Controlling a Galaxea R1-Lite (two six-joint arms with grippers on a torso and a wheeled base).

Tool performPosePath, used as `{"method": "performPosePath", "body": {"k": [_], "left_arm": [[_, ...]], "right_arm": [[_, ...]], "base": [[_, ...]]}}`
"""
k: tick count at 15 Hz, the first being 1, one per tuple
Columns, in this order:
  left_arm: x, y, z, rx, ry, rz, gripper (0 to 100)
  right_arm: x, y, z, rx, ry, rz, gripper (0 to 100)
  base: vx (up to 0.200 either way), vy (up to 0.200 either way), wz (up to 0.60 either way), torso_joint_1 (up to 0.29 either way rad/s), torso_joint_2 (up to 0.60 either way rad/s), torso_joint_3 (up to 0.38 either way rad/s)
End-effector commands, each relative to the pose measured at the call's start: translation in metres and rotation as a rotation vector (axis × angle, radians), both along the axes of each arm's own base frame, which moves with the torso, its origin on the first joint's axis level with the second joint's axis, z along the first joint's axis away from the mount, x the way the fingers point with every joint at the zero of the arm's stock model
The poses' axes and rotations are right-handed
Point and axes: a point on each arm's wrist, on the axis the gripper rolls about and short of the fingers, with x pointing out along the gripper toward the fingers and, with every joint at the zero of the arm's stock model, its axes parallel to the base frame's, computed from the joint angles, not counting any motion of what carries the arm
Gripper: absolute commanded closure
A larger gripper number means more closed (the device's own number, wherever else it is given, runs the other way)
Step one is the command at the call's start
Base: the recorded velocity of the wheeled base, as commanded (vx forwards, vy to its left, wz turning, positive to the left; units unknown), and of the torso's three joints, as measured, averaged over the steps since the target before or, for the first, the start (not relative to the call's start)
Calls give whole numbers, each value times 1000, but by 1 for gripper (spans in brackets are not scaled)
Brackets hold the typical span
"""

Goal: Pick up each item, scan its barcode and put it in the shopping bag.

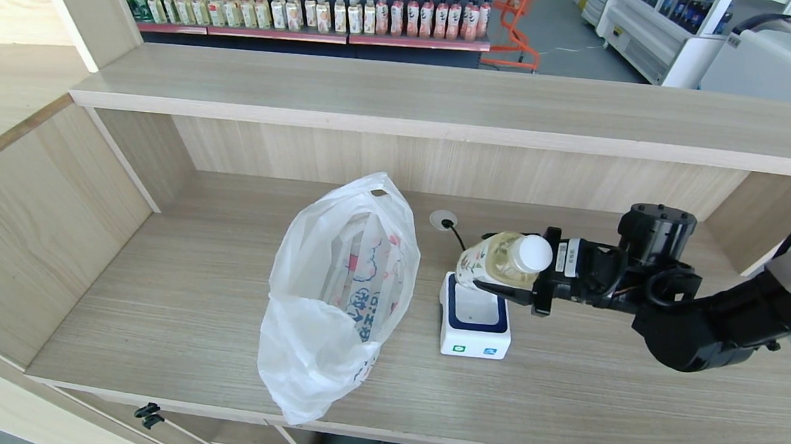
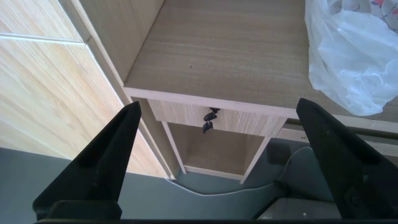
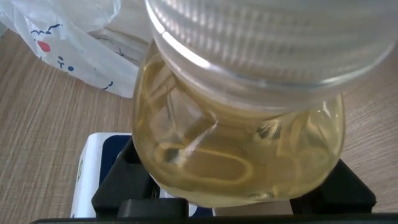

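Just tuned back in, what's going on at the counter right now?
The right gripper holds a bottle of tea on its side just above the white barcode scanner on the counter. The white plastic shopping bag stands open on the scanner's left, with printed packaging inside. The left gripper hangs open off the counter's front edge, holding nothing. The bottle is not yet bagged.

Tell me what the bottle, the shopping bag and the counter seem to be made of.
The bottle looks like clear glossy plastic: the yellowish drink shows through it, and its cap is ridged. The shopping bag looks like thin white plastic film, crinkled and half see-through. The counter is pale wood or wood-look laminate, matt, with fine straight grain; I cannot tell which.
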Motion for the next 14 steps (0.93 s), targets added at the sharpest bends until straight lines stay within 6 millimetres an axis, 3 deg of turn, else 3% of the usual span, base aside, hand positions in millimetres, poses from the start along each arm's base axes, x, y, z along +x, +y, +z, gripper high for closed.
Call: {"method": "performPosePath", "body": {"k": [1,3,5,6,7,10,14], "left_arm": [[0,0,0,0,0,1,0],[0,0,0,0,0,1,0],[0,0,0,0,0,1,0],[0,0,0,0,0,-1,0],[0,0,0,0,0,-1,0],[0,0,0,0,0,1,0],[0,0,0,0,0,1,0]], "right_arm": [[0,0,2,1,-5,-3,100],[-6,-2,22,28,23,-21,100],[-37,-5,89,172,218,-77,100],[-42,-5,96,199,265,-95,100],[-54,-7,115,317,452,-204,100],[-53,-3,116,485,715,-311,100],[-59,-11,104,506,812,-364,100]], "base": [[0,0,0,0,0,0],[0,0,0,0,0,0],[0,0,0,0,0,0],[0,0,0,0,0,0],[0,0,0,0,0,0],[0,0,0,0,0,0],[0,0,0,0,0,0]]}}
